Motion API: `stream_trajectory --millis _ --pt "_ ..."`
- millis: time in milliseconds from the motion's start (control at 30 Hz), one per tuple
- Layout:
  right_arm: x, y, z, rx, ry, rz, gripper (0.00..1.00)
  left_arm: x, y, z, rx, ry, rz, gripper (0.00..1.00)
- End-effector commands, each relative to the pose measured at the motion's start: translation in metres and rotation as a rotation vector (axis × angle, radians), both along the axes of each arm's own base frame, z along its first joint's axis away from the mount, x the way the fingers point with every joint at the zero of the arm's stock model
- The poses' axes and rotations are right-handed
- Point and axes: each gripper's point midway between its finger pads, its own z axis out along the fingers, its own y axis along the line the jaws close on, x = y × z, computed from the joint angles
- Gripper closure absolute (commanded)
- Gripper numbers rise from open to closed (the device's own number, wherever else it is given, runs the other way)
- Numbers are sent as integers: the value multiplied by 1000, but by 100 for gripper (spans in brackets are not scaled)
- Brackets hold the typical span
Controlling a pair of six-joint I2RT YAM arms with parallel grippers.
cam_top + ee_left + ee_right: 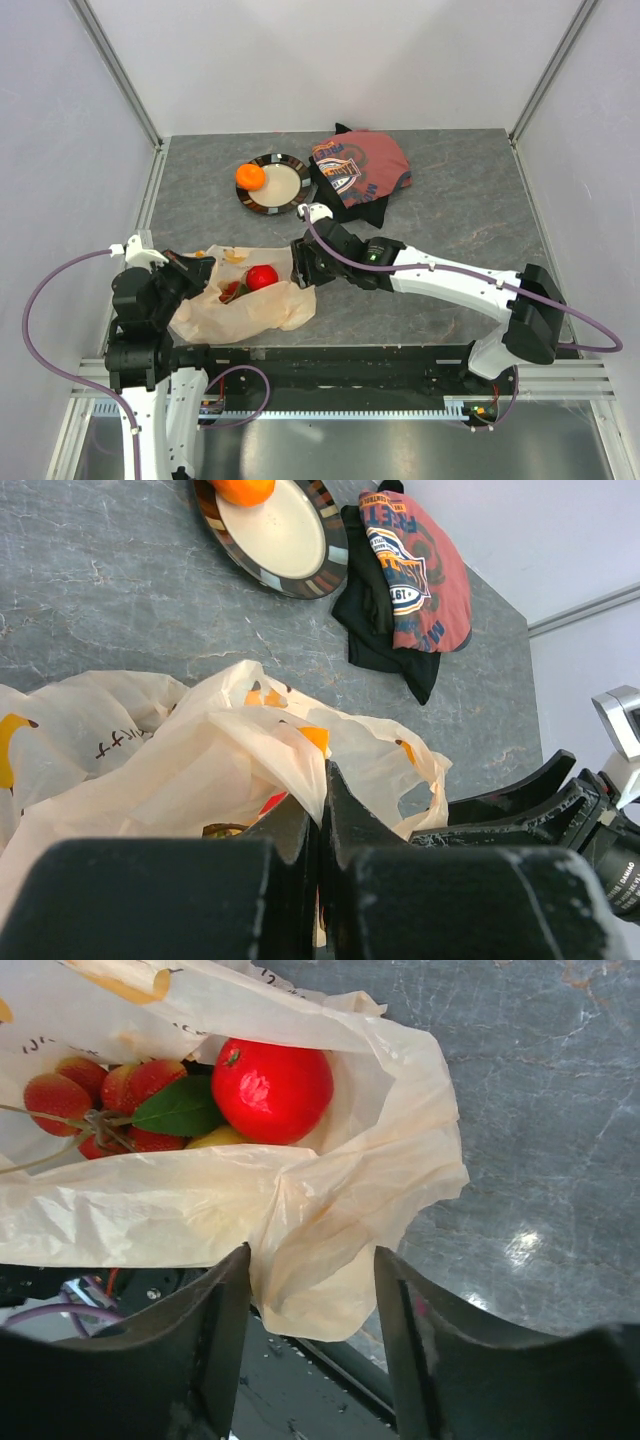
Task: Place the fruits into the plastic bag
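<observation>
Left gripper (322, 792) pinches bag (170, 755) (grey tabletop (120, 580), white walls (330, 60)).

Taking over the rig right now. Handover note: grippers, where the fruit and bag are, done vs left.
Left gripper: shut on the rim of the plastic bag, holding it up.
Right gripper: open, with the bag's edge lying between its fingers, not clamped.
Done: red apple and red berries are in the bag, and a yellow fruit shows partly under the apple.
Left: the orange sits on the plate, beyond the bag, and needs to go in.
No grapes show in any view; they may be hidden inside the bag.
</observation>
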Motion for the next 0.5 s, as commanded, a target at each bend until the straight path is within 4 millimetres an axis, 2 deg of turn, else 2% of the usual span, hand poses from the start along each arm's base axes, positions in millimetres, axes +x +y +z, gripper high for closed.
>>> stream_trajectory --millis 0,100,200,233,267,367,400,433,467 --pt "13 8 14 54 -33 -3 48 2 0 7 3 -18 -4 98" --pt "18 12 22 138 -56 21 58 3 -1 5 -3 -10 -7 99" --pt "24 14 40 236 -87 32 88 4 -2 4 -14 -8 -11 98" --pt "27 10 55 266 -122 33 100 6 -4 9 -16 -25 -22 98" --pt "30 7 66 278 -157 19 100 8 -5 14 -3 -42 -37 98" --pt "34 -8 131 355 -319 8 100 16 -13 41 37 -104 -115 98" --pt "36 -13 158 391 -373 2 100 18 -16 59 51 -133 -141 98" --pt "33 -23 185 427 -430 -8 100 24 -21 63 50 -118 -180 98" --pt "34 -30 201 428 -489 -5 100 26 -23 84 74 -163 -205 98"
